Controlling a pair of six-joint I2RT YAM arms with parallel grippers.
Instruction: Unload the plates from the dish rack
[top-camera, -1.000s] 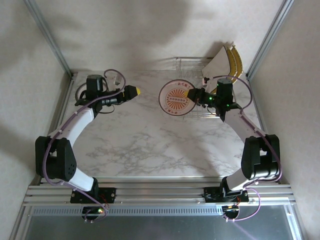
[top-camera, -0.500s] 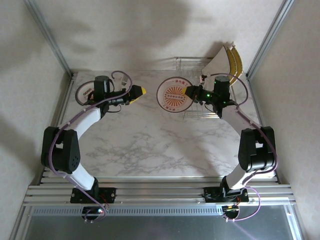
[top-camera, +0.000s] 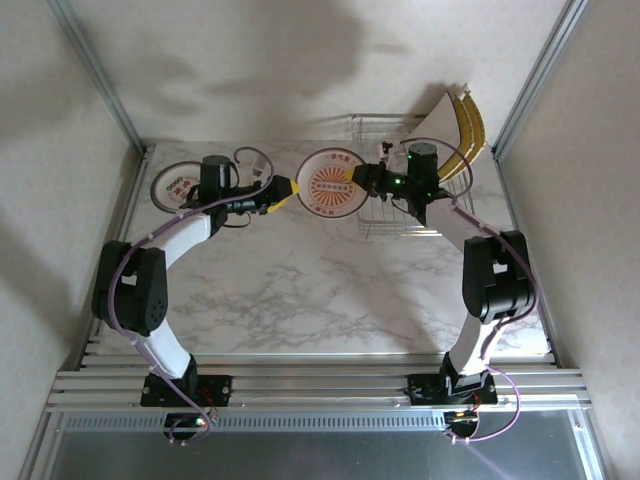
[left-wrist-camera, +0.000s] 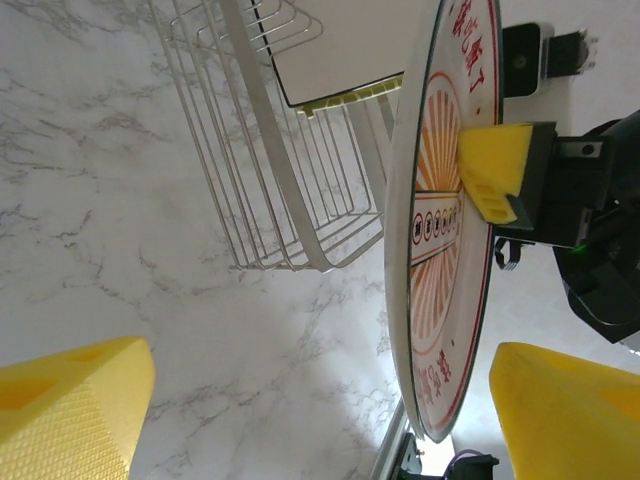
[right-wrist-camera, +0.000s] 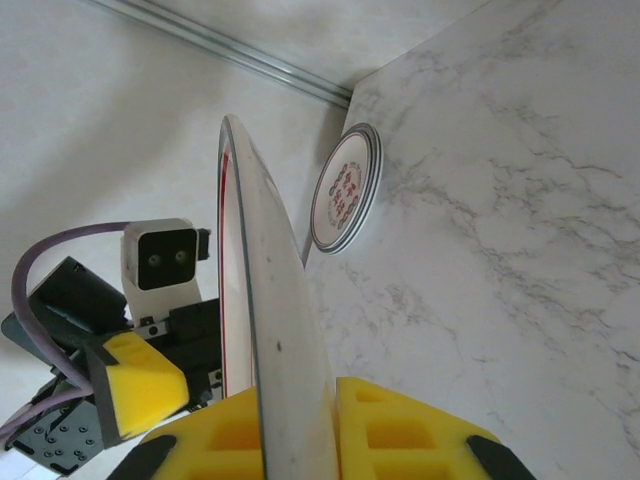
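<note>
A round white plate (top-camera: 330, 184) with a red-orange sunburst centre hangs above the table, left of the dish rack (top-camera: 398, 172). My right gripper (top-camera: 364, 178) is shut on its right rim. In the right wrist view the plate (right-wrist-camera: 268, 300) stands edge-on, squeezed between the yellow fingers (right-wrist-camera: 400, 430) of the right gripper (right-wrist-camera: 300, 425). My left gripper (top-camera: 286, 190) is open at the plate's left rim. In the left wrist view that rim (left-wrist-camera: 436, 300) sits between the wide-apart jaws of the left gripper (left-wrist-camera: 320, 405), touching neither. A square plate leans in the rack.
Another round plate (top-camera: 177, 185) lies flat at the table's far left, also seen as the plate (right-wrist-camera: 345, 200) beyond the held one. The wire rack (left-wrist-camera: 290, 180) stands close behind the held plate, with a whitish square plate (left-wrist-camera: 340, 50) in it. Metal frame posts flank the table.
My right gripper has carried the round plate leftward and away from the rack. The left gripper has swung right to meet it, and its jaws have narrowed a little around the rim.
</note>
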